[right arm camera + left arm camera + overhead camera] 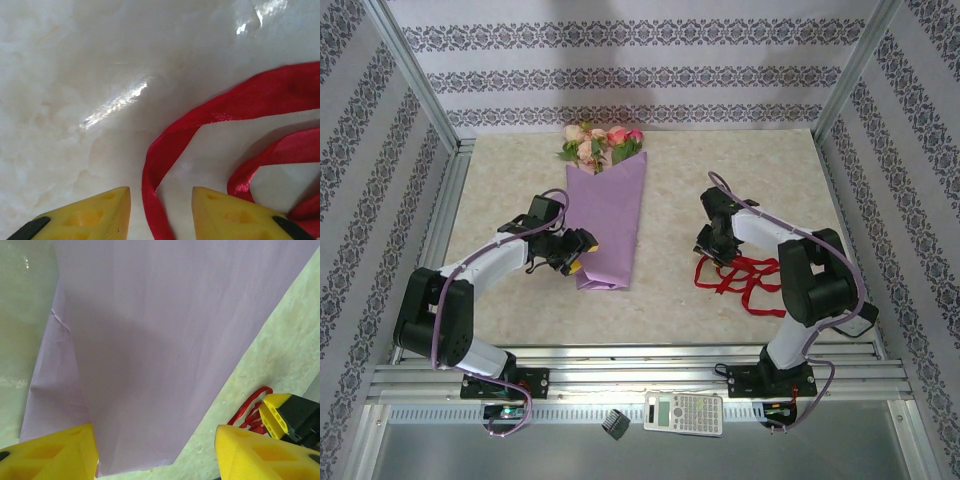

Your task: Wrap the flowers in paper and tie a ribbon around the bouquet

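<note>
Bouquet (608, 215) lay on table (680, 300), left of centre, flowers (600, 143) at far end, narrow end near. L fingers (82, 447) stood partly open over narrow end of paper (150, 340), holding nothing. Ribbon (745, 280) lay loose on right, well apart from bouquet. R fingers (117, 205) were partly open w/ 1 ribbon strand btwn tips, not clamped.

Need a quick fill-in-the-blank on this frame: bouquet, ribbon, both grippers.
1. The ribbon is coloured ___.
2. It lies under the ___ gripper.
3. The left gripper flanks the ___ end of the bouquet.
4. On both, the jaws stand ___.
Missing words: red; right; narrow; open.
</note>
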